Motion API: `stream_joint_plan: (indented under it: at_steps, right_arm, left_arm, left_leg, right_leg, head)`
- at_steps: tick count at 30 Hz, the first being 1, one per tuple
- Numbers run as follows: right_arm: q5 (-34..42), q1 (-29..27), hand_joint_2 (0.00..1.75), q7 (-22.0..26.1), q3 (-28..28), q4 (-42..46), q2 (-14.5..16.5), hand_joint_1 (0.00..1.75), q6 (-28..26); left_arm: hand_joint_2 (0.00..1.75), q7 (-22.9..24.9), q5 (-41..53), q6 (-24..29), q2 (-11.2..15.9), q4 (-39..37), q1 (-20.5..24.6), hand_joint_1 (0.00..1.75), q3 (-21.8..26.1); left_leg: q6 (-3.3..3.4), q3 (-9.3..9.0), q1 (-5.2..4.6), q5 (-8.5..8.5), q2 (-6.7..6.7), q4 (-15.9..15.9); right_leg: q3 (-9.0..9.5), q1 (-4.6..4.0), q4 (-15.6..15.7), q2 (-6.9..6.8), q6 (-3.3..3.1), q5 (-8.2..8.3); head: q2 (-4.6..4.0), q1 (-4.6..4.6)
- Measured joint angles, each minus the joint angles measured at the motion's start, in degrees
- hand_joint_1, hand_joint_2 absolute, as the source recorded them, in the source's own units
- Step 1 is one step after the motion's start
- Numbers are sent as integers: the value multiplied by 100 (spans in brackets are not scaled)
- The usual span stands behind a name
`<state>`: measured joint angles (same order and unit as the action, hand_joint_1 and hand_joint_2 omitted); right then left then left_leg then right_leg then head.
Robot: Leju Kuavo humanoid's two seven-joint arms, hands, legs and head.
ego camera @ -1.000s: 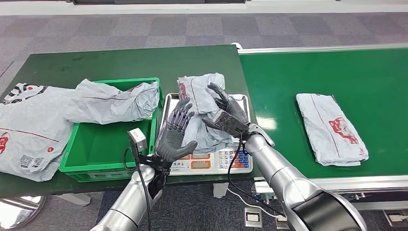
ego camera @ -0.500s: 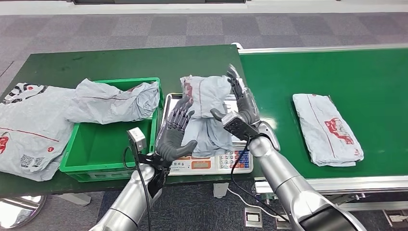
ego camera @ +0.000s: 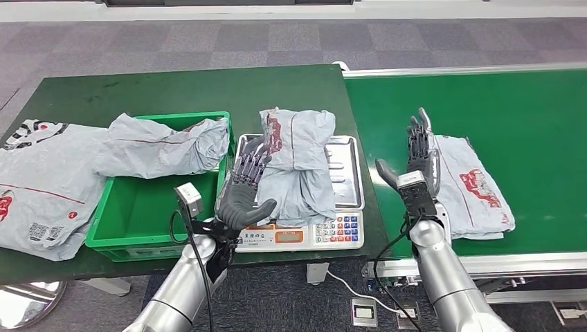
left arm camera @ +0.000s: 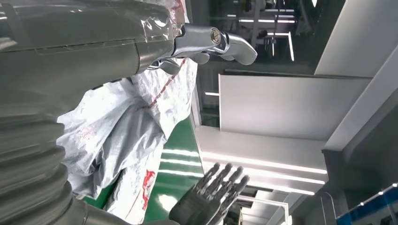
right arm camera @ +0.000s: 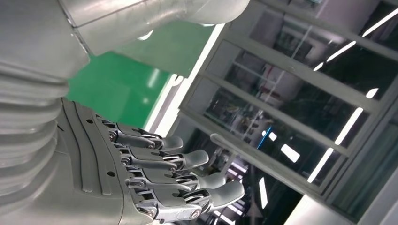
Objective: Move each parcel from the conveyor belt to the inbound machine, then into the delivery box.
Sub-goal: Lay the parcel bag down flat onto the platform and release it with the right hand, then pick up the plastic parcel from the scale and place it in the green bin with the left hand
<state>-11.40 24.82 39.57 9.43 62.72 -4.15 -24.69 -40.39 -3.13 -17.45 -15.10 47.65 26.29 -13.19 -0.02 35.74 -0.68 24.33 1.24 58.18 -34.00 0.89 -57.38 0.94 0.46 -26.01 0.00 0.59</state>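
Note:
A crumpled grey parcel (ego camera: 297, 162) with red print lies on the metal pan of the scale (ego camera: 344, 171), the inbound machine. My left hand (ego camera: 242, 190) stands upright with its fingers spread, just left of that parcel, holding nothing. The same parcel (left arm camera: 117, 126) appears in the left wrist view. My right hand (ego camera: 415, 166) is raised with straight fingers over the belt's left part, beside a second grey parcel (ego camera: 474, 187) lying on the green conveyor belt (ego camera: 526, 111). The right hand (right arm camera: 155, 173) is empty. The green delivery box (ego camera: 149, 200) sits left of the scale.
A grey parcel (ego camera: 163, 145) drapes over the box's far rim. Another large grey parcel (ego camera: 38, 187) lies on the green table at the far left. The scale's keypad (ego camera: 325, 230) faces the table's front edge. A cable hangs below the scale.
My right hand let go of the parcel on the scale and swung right to the belt, beside the second parcel. The parcel now rests on the pan. My left hand barely moved.

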Motion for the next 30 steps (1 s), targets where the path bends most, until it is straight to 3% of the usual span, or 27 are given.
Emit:
stream_joint_plan:
  at_steps: [7,11,15,22,25,30]
  right_arm:
    - [-138,-682,175,-49,-644,268,-36,0,116]
    - [-180,-1002,175,22,-964,147,129,0,299]
    - [-226,-1193,175,50,-1037,-22,285,0,356]
    - [-250,-1286,175,54,-1124,-140,368,0,358]
    - [-196,-1298,175,54,-1131,-173,391,0,336]
    - [357,-1313,175,61,-1103,-200,488,0,-83]
  left_arm:
    - [175,0,180,191,61,135,-23,0,96]
    - [175,1,449,485,76,114,230,0,84]
    - [175,2,557,631,57,-22,537,0,33]
    - [175,2,588,662,25,-143,679,0,25]
    - [175,19,915,970,-32,-365,867,0,-105]
    - [175,782,1209,1571,-381,-1298,1643,0,-804]
  left_leg:
    - [0,1,2,1,9,-1]
    - [0,2,3,1,8,-1]
    - [0,0,2,1,2,-1]
    - [-1,0,2,1,1,0]
    - [0,2,2,0,8,1]
    - [3,7,-3,0,21,1]
  right_leg:
    - [5,-2,-1,-9,0,-6]
    - [2,-2,0,-8,1,-9]
    - [3,-1,-1,-4,1,-8]
    - [2,0,-1,0,1,-8]
    - [-1,0,0,-6,1,-8]
    - [8,4,0,-22,6,-7]
  head:
    - [0,0]
    - [0,0]
    - [0,0]
    - [0,0]
    - [0,0]
    - [0,0]
